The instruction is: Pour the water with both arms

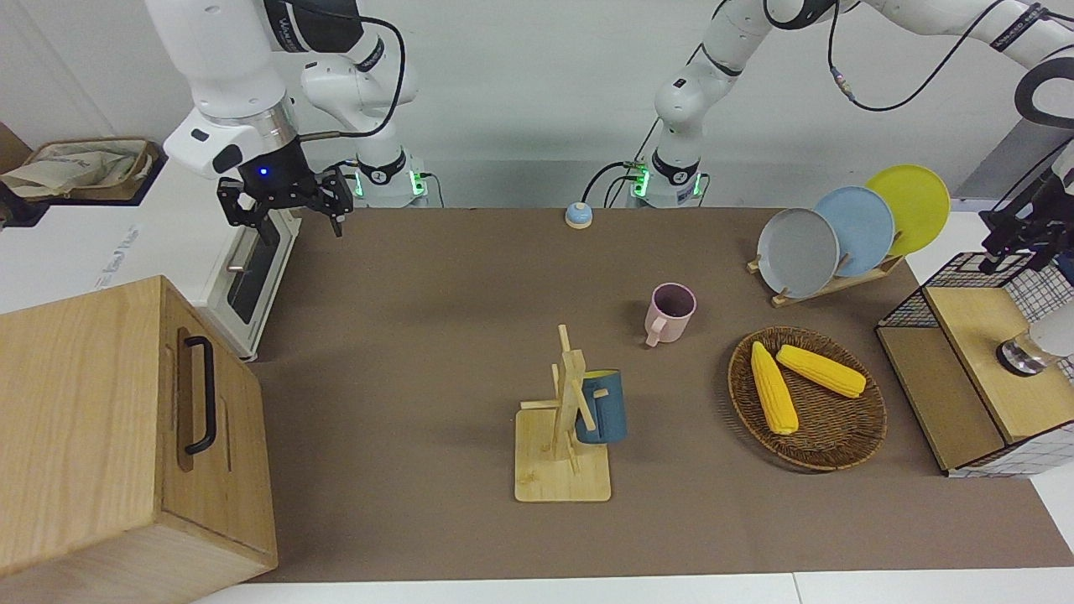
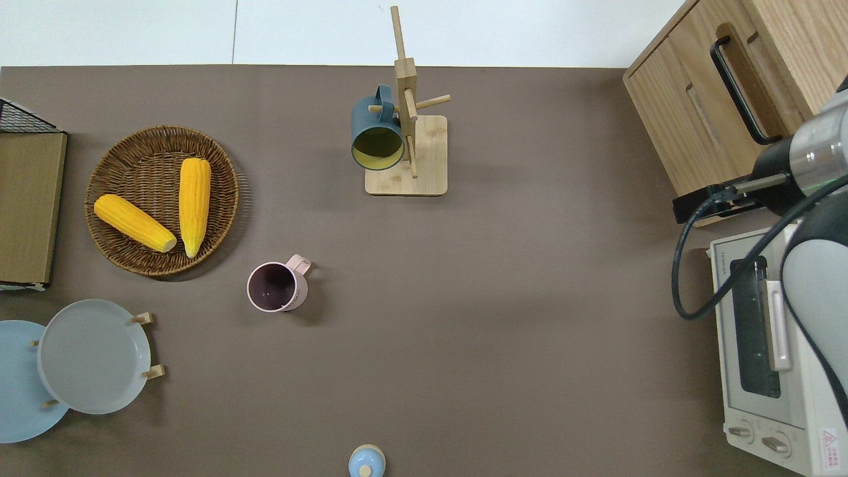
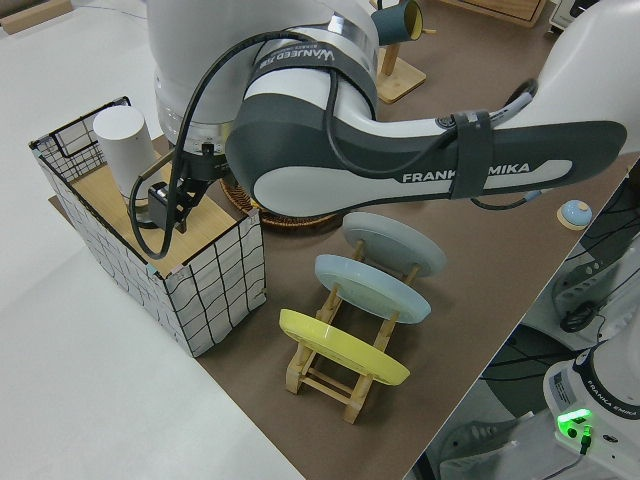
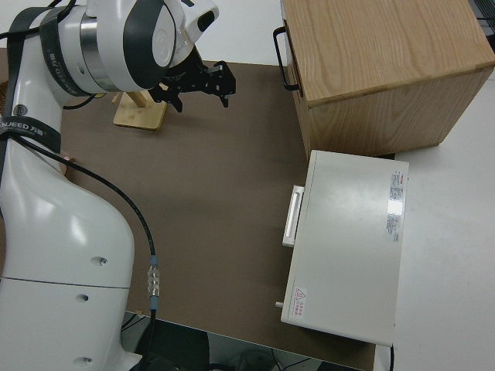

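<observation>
A white bottle (image 1: 1034, 346) with a metal base stands on the wooden shelf of a wire-mesh rack (image 1: 965, 289) at the left arm's end of the table; it also shows in the left side view (image 3: 120, 148). My left gripper (image 1: 1017, 243) is up in the air beside the bottle (image 3: 168, 208), open and empty. A pink mug (image 1: 669, 312) stands upright mid-table (image 2: 277, 286). A dark blue mug (image 1: 601, 408) hangs on a wooden mug tree (image 2: 405, 152). My right arm is parked, its gripper (image 1: 285, 220) open and empty (image 4: 199, 94).
A wicker basket (image 1: 839, 445) holds two corn cobs. A plate rack (image 1: 826, 281) holds three plates. A wooden cabinet (image 1: 109, 419) and a white toaster oven (image 2: 762, 344) stand at the right arm's end. A small blue bell (image 1: 578, 215) sits near the robots.
</observation>
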Action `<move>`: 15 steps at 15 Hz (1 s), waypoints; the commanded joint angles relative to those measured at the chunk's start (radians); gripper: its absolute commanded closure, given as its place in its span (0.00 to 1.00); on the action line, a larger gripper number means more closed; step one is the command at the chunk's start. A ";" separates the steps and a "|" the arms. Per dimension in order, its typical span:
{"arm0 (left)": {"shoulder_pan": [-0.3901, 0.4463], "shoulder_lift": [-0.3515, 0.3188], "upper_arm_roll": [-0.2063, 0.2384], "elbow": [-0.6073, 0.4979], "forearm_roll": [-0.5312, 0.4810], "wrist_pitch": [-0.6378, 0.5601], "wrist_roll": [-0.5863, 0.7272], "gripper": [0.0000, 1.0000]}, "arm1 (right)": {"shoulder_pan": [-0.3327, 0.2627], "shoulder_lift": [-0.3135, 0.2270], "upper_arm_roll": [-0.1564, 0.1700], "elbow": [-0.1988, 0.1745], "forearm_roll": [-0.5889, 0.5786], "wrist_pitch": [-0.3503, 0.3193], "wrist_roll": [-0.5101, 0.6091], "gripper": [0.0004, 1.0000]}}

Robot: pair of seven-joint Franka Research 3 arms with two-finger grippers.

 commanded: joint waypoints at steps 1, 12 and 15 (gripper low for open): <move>-0.015 -0.077 -0.010 0.002 0.039 -0.085 -0.081 0.00 | -0.006 -0.009 0.001 -0.001 0.016 -0.012 -0.008 0.01; -0.173 -0.201 -0.042 -0.021 0.121 -0.231 -0.247 0.00 | -0.006 -0.009 0.001 -0.001 0.016 -0.012 -0.008 0.01; -0.202 -0.201 -0.067 -0.018 0.121 -0.239 -0.268 0.00 | -0.006 -0.009 0.001 -0.001 0.016 -0.012 -0.008 0.01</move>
